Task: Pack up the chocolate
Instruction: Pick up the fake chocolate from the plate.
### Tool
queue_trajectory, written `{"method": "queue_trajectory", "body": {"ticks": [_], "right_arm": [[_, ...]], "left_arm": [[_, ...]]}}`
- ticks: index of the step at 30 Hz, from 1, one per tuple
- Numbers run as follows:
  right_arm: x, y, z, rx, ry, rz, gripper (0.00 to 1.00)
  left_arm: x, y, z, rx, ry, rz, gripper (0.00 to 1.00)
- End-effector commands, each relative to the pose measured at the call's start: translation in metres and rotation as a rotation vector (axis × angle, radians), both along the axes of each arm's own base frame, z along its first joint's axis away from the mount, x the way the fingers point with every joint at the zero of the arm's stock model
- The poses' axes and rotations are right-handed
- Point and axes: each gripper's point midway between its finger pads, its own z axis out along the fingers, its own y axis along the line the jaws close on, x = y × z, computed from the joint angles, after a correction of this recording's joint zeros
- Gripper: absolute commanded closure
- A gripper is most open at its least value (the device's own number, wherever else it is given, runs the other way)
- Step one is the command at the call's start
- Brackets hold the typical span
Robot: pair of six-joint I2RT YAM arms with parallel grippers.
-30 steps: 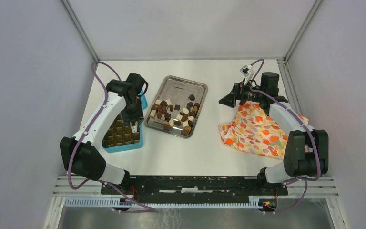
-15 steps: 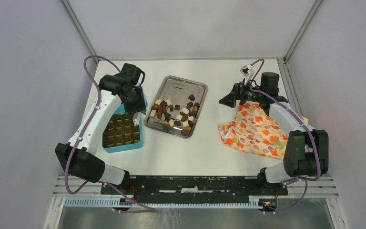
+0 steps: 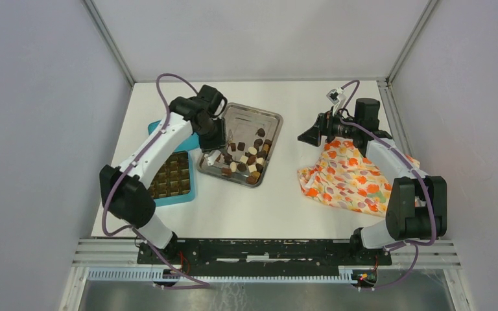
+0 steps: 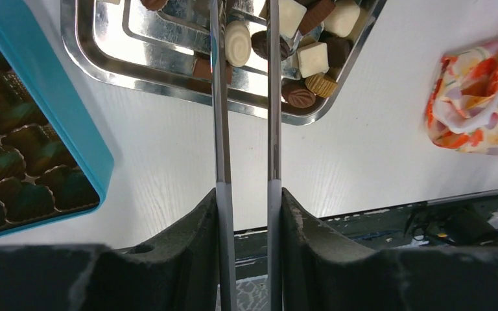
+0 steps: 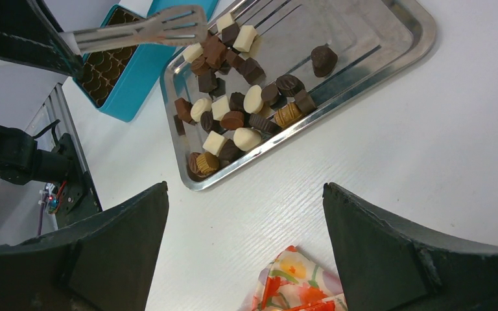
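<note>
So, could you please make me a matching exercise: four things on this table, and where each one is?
1 chocolates
2 teal box
3 floral cloth
4 tongs

a in the left gripper
b right side of the table
c on the steel tray
d left of the tray

Pairs: 1-c, 2-d, 3-b, 4-a

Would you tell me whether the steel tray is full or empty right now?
Partly full: the chocolate covers the near half of the steel tray; its far half is mostly bare metal.
</note>
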Motion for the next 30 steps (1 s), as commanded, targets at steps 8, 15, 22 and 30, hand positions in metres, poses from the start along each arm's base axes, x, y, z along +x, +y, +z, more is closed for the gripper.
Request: {"method": "queue_trajectory", "body": {"ticks": [8,15,22,30], "right_arm": [[0.003,0.001,0.000,-0.014,-0.040,0.006,0.06],[0.007,-0.006,-0.007,-0.095,-0.058,-0.027,0.07],[0.025,-0.030,-0.025,-0.471,-0.143,-0.163,0.08],[0.024,-0.023,-0.028,-0.442,-0.125,-0.146,0.08]], "left_arm": [[0.007,0.000,-0.011,0.187,-0.009,-0.005,0.60],[0.009,0.005,-0.020,0.240,0.003,-0.006,0.59],[0.012,0.003,-0.027,0.243,0.014,-0.012,0.59],[0.012,0.000,-0.038,0.237,0.028,-0.021,0.59]]}}
